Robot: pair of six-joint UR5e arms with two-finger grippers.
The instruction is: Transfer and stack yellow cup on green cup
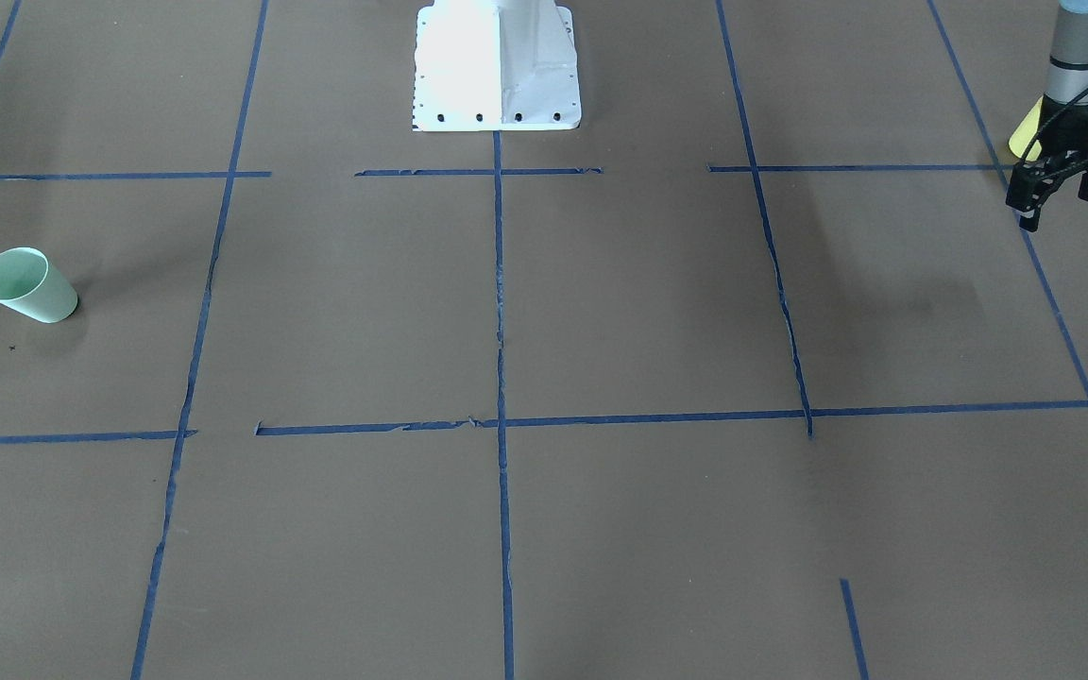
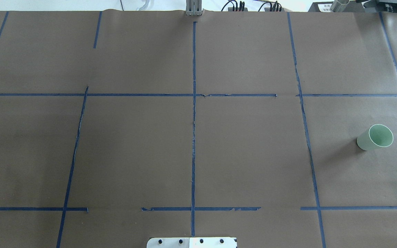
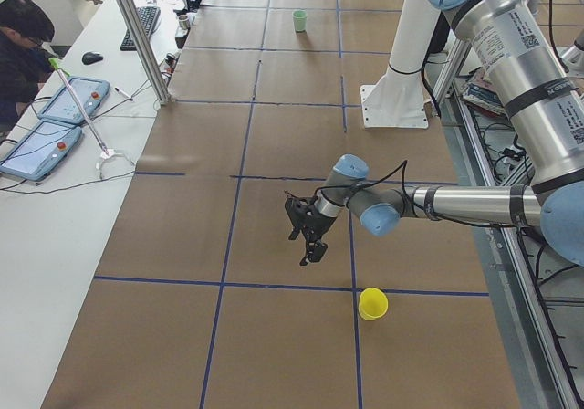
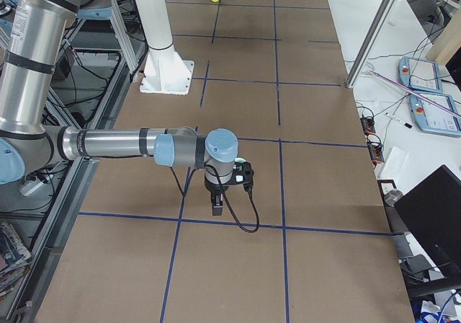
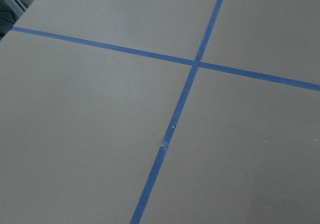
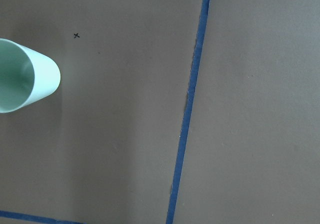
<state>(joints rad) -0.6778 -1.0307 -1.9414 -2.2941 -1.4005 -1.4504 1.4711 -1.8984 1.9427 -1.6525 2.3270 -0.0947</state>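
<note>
The yellow cup [image 3: 372, 303] stands upright on the table near the robot's left end; in the front view only its edge [image 1: 1026, 132] shows behind the left arm. My left gripper [image 1: 1059, 201] hangs above the table beside it, open and empty, and also shows in the left side view [image 3: 308, 235]. The green cup [image 2: 375, 137] stands upright, mouth up, at the right end, and also shows in the front view [image 1: 29, 283] and the right wrist view [image 6: 20, 76]. My right gripper [image 4: 216, 197] hovers near the green cup; it is open.
The brown table cover [image 2: 133, 148] carries a grid of blue tape lines [image 2: 193, 120]. The robot's white base plate [image 1: 497, 66] sits at the middle of the near edge. An operator and tablets [image 3: 55, 117] are at a side desk.
</note>
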